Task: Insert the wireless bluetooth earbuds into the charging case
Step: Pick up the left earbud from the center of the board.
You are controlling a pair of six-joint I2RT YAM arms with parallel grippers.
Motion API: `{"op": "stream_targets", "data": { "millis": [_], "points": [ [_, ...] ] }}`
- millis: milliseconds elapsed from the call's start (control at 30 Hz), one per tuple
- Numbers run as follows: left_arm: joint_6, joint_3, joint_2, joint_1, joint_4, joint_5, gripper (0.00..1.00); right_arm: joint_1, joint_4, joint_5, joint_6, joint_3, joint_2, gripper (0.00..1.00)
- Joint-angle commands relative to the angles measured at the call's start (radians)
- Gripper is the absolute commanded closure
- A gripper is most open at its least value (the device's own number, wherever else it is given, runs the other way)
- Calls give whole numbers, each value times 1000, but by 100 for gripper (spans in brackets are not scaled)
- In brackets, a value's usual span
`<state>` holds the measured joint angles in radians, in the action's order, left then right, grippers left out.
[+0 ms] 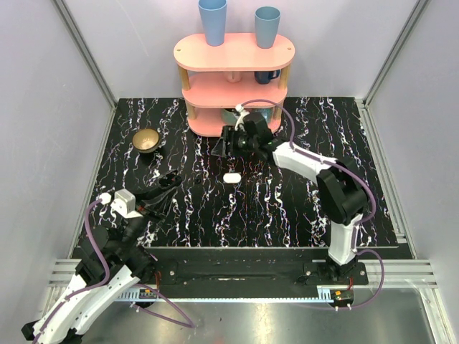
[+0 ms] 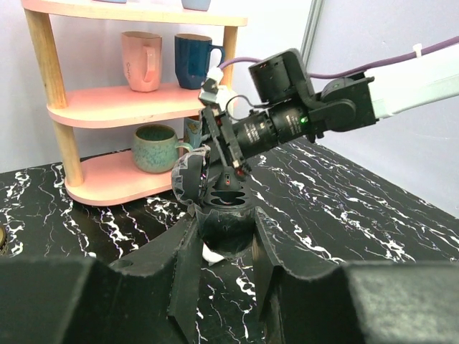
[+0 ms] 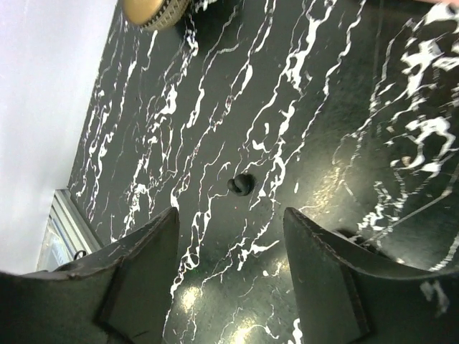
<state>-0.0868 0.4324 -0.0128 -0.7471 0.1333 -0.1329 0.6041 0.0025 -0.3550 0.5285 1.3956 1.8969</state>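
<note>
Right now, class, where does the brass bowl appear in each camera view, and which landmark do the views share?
Top external: bowl in the far left part of the table.
Left wrist: not clearly in it.
Right wrist: bowl at the top edge, left of centre, cut off.
Shared landmark: the black marbled table, seen in all three.

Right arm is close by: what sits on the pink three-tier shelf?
Top tier of the pink shelf: two light blue plastic cups. Middle: a pink mug and a dark blue mug. Bottom: a green glazed mug; the right arm hides that tier's right end.
</note>
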Motion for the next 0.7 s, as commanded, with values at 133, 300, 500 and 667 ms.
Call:
{"op": "stream_targets", "data": {
  "millis": [133, 300, 500, 667],
  "points": [
    [1, 23, 139, -1, -21, -39, 100, 88, 22, -19, 51, 82, 113, 37],
    [-1, 23, 134, -1, -21, -39, 100, 128, 96, -1, 134, 56, 154, 43],
    [-1, 23, 134, -1, -20, -42, 100, 155, 234, 48, 258, -20, 179, 48],
    [-1, 22, 131, -1, -23, -43, 100, 172, 228, 122, 291, -26, 194, 49]
  ]
}}
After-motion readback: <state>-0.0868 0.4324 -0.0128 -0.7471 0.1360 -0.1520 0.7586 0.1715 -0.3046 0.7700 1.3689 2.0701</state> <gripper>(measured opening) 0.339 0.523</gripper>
